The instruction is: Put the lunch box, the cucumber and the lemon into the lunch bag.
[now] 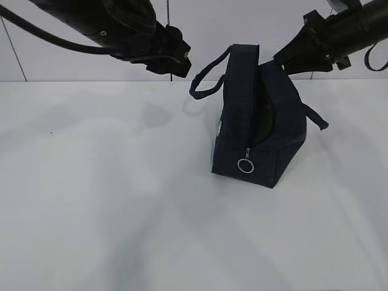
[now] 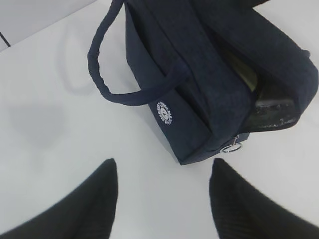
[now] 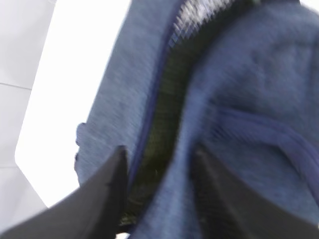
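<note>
The dark navy lunch bag (image 1: 254, 130) stands on the white table with its top gaping open and the ring pull (image 1: 245, 165) at the front end. In the left wrist view the bag (image 2: 199, 74) shows its white logo (image 2: 165, 113), and a pale green surface (image 2: 245, 75) inside that looks like the lunch box lid. The cucumber and lemon are hidden. My left gripper (image 1: 176, 60) is open and empty, in the air left of the bag (image 2: 162, 167). My right gripper (image 1: 285, 60) is open just above the bag's back right, its jaws either side of the opening's right rim.
The white table (image 1: 91, 200) spreads left of and in front of the bag. One loop handle (image 1: 206, 85) sticks out to the left, the other (image 1: 316, 118) hangs on the right. A pale wall stands behind.
</note>
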`<state>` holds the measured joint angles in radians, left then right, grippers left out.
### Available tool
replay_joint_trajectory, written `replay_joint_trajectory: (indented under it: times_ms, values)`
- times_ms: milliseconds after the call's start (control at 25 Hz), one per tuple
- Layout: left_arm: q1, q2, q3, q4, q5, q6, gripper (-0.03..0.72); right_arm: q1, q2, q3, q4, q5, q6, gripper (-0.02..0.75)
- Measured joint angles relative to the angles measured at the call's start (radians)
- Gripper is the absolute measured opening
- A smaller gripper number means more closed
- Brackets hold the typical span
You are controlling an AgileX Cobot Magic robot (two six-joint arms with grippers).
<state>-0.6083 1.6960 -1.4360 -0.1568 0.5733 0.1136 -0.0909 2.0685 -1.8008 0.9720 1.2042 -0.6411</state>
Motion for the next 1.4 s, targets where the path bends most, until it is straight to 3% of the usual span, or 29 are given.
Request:
replay_joint_trajectory:
  times_ms: [160,560,840,1080,1400]
  values:
    - [0.0,0.0,0.0,0.0,0.001,0.0,0.424,-0.002,-0.025,-0.04,0.005,0.004,0.012,0.389]
    - [0.0,0.0,0.0,0.0,0.001,0.0,0.424,-0.002,-0.232,-0.013,-0.049,0.016,-0.017,0.395]
    - [0.0,-0.011,0.0,0.0,0.008,0.0,0.424,-0.002,-0.472,0.368,-0.019,-0.1,-0.179,0.382]
    - [0.0,-0.03,0.0,0.0,0.008,0.0,0.424,-0.002,-0.685,0.694,0.147,-0.246,-0.437,0.379]
    - [0.0,-0.03,0.0,-0.037,0.008,0.0,0.385,-0.002,-0.746,0.823,0.326,-0.319,-0.586,0.377]
